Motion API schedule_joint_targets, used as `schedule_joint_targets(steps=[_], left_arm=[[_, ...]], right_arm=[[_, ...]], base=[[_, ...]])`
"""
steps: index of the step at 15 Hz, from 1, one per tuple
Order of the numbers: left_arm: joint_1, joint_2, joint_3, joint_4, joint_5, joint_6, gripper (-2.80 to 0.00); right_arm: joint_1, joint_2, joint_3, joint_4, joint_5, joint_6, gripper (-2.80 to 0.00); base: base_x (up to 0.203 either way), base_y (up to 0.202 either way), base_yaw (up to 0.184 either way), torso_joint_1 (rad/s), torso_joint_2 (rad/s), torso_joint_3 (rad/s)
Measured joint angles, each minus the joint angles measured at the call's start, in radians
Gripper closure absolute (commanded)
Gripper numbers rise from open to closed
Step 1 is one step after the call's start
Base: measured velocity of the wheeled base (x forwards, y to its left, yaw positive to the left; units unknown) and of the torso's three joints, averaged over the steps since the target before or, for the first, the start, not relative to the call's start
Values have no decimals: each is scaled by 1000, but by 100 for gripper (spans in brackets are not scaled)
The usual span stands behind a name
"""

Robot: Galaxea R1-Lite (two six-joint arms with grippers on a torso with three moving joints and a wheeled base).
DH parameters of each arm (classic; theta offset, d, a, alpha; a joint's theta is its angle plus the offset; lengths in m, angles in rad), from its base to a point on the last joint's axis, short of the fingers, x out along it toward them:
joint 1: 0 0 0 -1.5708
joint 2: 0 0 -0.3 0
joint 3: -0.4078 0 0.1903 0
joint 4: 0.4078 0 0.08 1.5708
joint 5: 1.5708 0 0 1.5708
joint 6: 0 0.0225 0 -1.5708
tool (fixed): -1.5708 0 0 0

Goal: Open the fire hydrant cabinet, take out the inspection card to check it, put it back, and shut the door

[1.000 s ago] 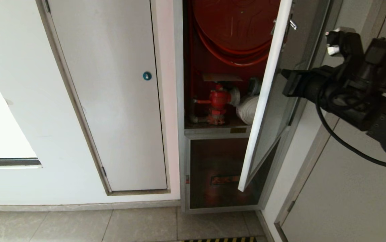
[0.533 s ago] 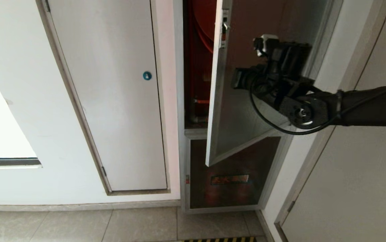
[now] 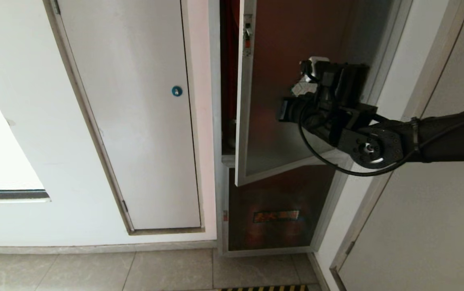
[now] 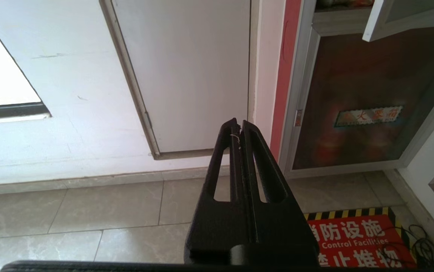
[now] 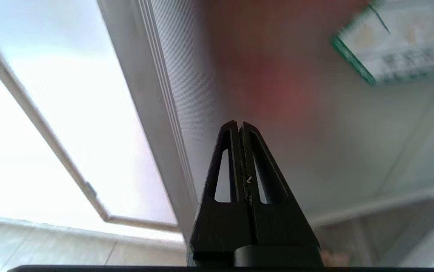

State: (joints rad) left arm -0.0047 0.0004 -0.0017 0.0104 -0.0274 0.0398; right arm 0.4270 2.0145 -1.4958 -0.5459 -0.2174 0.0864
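The fire hydrant cabinet (image 3: 218, 121) stands in the wall with its door (image 3: 272, 60) a narrow way ajar; a strip of red interior (image 3: 227, 81) shows past the door's latch edge (image 3: 247, 34). My right gripper (image 3: 283, 111) is shut and empty, its tip against or just off the door's tinted glass (image 5: 277, 75), beside the frame edge. The green-edged sticker (image 5: 398, 45) shows on the glass in the right wrist view, where the right gripper (image 5: 238, 124) has its fingers pressed together. My left gripper (image 4: 238, 121) hangs parked and shut, pointing at the floor. The inspection card is out of view.
A white door with a blue round lock (image 3: 177, 91) is left of the cabinet. Below the door is a smaller glass panel with an orange label (image 3: 276, 215). A red floor sign with a striped edge (image 4: 356, 241) lies before the cabinet. Another white door (image 3: 417, 222) flanks the right.
The cabinet door has swung from wide open to nearly shut, hiding the hose reel and valve. My right arm moved left with it, gripper staying shut.
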Motion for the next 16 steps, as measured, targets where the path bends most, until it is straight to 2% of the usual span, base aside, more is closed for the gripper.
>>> schedule_joint_targets(steps=[4,6,12,16], left_arm=[[-1,0,0,0,0,-1,0],[-1,0,0,0,0,-1,0],[-1,0,0,0,0,0,0],[0,0,0,1,0,0,0]], right_arm=[[23,-188,309,-113,-2,5,0],[37,-266,411,-153,-6,6,0],[43,-294,415,-156,-14,5,0],[45,-277,398,-155,-14,7,0]], base=[[0,0,0,0,0,0],[0,0,0,0,0,0],[0,0,0,0,0,0],[178,0,-1,11,-2,4]])
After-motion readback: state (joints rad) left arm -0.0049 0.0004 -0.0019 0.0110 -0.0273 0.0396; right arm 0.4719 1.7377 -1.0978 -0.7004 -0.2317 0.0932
